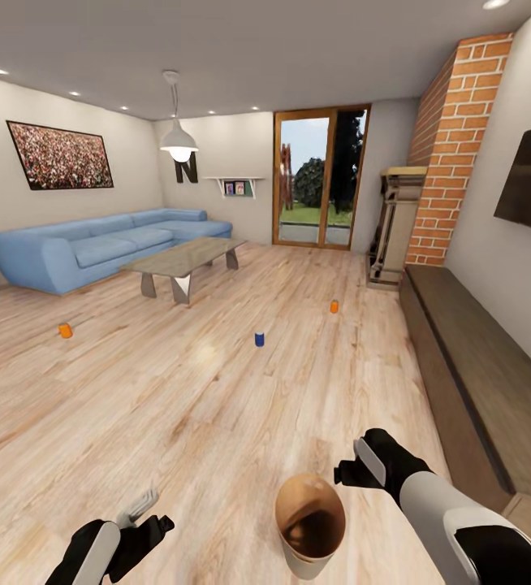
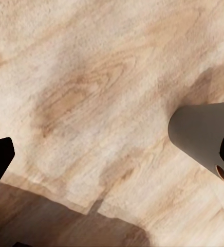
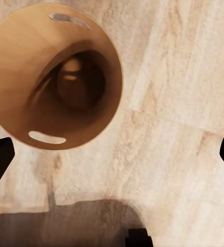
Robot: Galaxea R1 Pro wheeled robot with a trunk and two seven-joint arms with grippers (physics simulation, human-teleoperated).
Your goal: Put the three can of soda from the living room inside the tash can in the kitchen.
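trash can: grey pail point(image 1: 310, 528), copper-brown inside, upright on the wood floor point(image 1: 217, 406) between the two arms. Empty as far as the right wrist view shows. My read: it sits in the living room so the cans can be dropped in close by (the kitchen trip comes later).
blue can: soda can point(image 1: 259, 339) upright, ahead of the trash can, well apart.
orange cans: one point(image 1: 66, 330) far to the left of the trash can, toward the blue sofa point(image 1: 95, 248); one point(image 1: 334, 306) ahead and slightly right, beyond the blue can.
left gripper: point(image 1: 140, 513) just left of the trash can, wide open, nothing held, over bare floor.
right gripper: point(image 1: 361, 465) just right of and above the rim point(image 3: 55, 77), fingers spread wide, empty, touching nothing.
progress: none of the three cans collected yet.
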